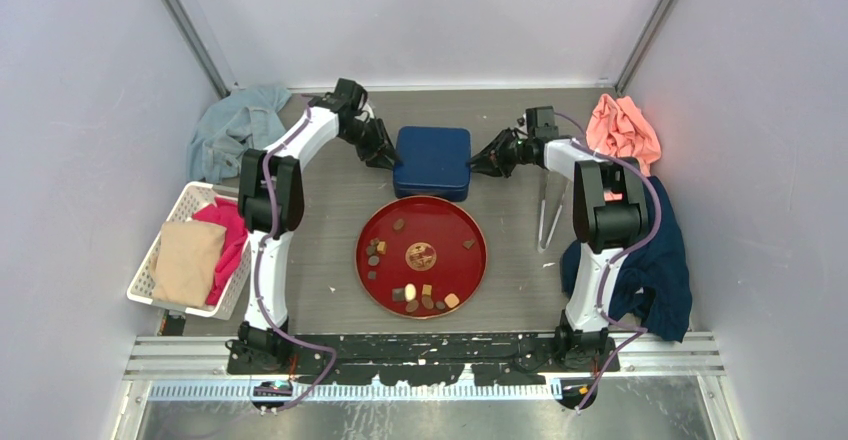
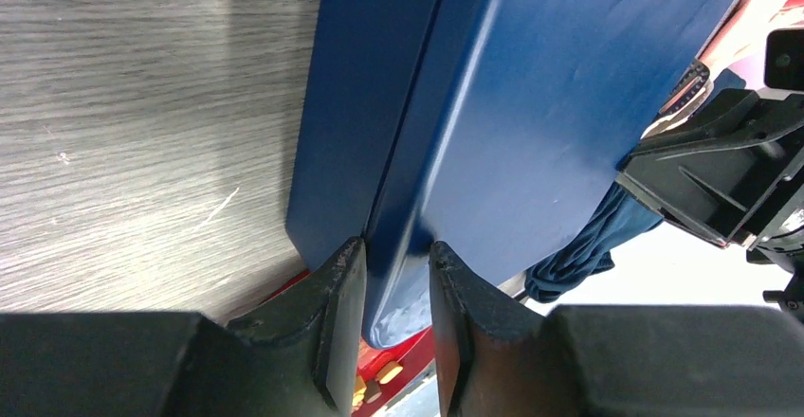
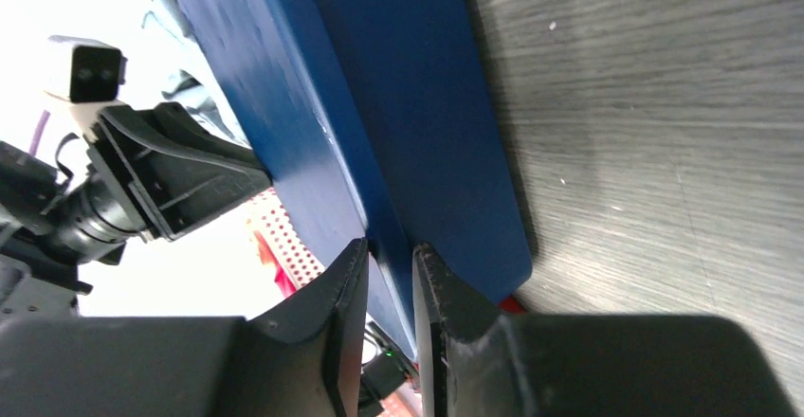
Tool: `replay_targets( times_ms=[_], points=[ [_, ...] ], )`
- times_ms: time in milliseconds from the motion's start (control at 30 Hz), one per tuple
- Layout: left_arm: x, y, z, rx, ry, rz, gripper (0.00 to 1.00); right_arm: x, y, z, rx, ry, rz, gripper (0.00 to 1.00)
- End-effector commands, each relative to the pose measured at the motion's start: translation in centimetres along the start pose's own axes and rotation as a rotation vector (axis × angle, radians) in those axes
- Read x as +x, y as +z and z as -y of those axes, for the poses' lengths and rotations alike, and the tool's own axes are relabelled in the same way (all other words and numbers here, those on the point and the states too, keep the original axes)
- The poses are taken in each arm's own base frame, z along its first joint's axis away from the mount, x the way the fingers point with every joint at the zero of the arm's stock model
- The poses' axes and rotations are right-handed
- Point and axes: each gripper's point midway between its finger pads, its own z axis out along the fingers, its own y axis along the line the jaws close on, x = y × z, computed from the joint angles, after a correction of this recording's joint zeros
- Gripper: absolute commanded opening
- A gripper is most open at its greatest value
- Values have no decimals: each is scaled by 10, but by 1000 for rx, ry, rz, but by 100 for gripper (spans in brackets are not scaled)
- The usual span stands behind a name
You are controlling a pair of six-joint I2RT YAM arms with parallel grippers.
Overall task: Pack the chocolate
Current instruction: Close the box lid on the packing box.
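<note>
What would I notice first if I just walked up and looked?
A big blue box sits in the middle of the table, with the left claw and the right claw each pinching one side of it. Just in front, nearer the arms' bases, a shiny red plate holds little bits of chocolate scattered around a gold emblem.

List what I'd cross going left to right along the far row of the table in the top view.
blue-grey cloth → left gripper → blue box → right gripper → coral cloth
</note>
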Motion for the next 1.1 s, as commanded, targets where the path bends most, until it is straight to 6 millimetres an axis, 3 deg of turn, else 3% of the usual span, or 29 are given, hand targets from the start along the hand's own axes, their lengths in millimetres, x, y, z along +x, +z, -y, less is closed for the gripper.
replay_targets(
  times_ms=[0, 233, 567, 733, 1067],
  points=[
    [16, 8, 11, 53, 32, -54, 29, 39, -15, -37, -52, -128, -85, 22],
    [15, 7, 17, 75, 25, -56, 1, 48, -13, -40, -11, -181, -79, 17],
    [10, -18, 64, 240, 42, -40, 0, 42, -23, -57, 15, -268, -27, 16],
    [10, -29, 87, 346, 15, -45, 0, 47, -16, -53, 26, -263, -45, 16],
    [20, -39, 91, 385, 9, -59, 0, 49, -14, -53, 36, -271, -40, 19]
  ],
)
